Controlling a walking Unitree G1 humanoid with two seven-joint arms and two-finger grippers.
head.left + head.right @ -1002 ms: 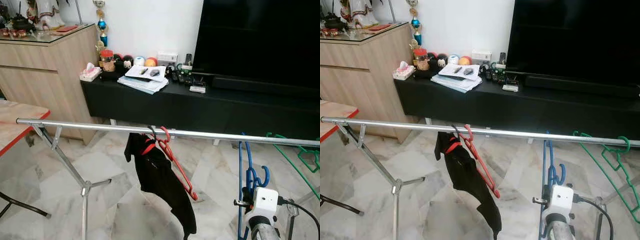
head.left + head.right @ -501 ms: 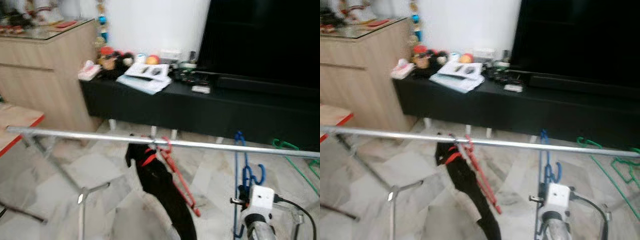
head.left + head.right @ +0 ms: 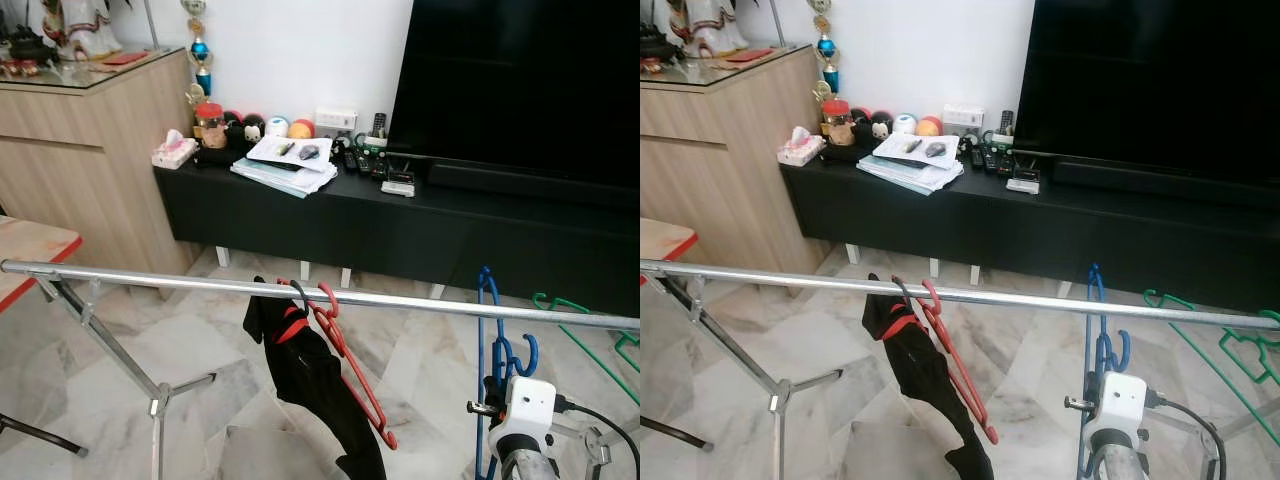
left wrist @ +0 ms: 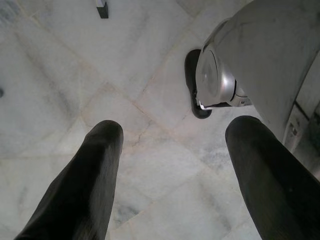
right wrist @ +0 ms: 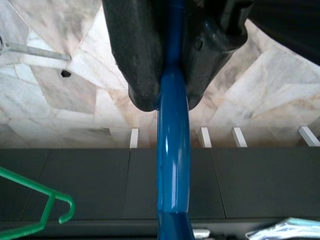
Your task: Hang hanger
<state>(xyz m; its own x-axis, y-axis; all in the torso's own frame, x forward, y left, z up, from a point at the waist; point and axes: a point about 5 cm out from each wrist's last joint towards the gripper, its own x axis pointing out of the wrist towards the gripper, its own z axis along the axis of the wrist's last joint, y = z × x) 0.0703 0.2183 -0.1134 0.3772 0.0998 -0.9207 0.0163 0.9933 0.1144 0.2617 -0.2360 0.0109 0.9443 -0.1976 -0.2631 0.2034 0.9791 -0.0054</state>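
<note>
A chrome clothes rail [image 3: 200, 283] runs across in front of me. My right gripper [image 5: 172, 85] is shut on a blue hanger [image 3: 487, 340], held upright at the rail's right part. The hanger's end [image 3: 485, 275] pokes up above the rail line; I cannot tell whether it rests on the rail. The white wrist camera box [image 3: 528, 405] sits just below. A red hanger [image 3: 345, 350] with a black garment [image 3: 320, 385] hangs at mid rail. My left gripper [image 4: 172, 135] hangs open over the marble floor, with nothing between its fingers.
Green hangers [image 3: 590, 330] hang at the rail's far right. Behind the rail stand a black TV cabinet [image 3: 300, 215] with papers and small items, a large TV [image 3: 520, 80] and a wooden sideboard [image 3: 80, 150]. The rack's leg [image 3: 155, 400] and a red-edged table [image 3: 25, 250] are at left.
The camera has moved, with blur half a second ago. The rail now sits lower in the picture, while the blue hanger keeps its place, so its end shows further above the rail.
</note>
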